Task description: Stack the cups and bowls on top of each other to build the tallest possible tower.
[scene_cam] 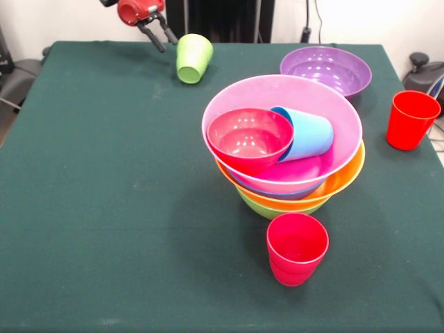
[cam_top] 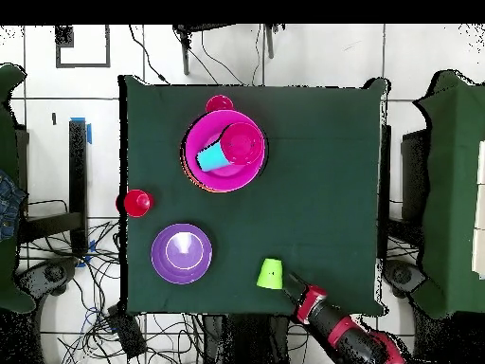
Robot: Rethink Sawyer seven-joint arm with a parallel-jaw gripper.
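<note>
- Arm: red and black Sawyer arm comes in low over table edge nearest pedestal, angled diagonally in overhead view; only wrist + gripper show in front view, top left.
- Gripper: two dark fingers spread apart, pointing down twd table, nothing between them; tips just beside lime green tapered plastic cup, can't tell if touching.
- Green cup tilted, base facing front camera, near far edge of dark green cloth-covered table.
- Tower: nested glossy plastic bowls mid-table, lime green at bottom, then orange, blue rim barely showing, wide pink bowl on top.
- Inside pink bowl: small red round plastic bowl, tilted, and sky blue plastic cup lying on its side, touching red bowl.
- Red plastic cup upright, just in front of tower on camera side.
- Second red plastic cup upright near table edge at front view's right, well apart from tower.
- Purple round plastic bowl upright on table behind tower, separate from it.
</note>
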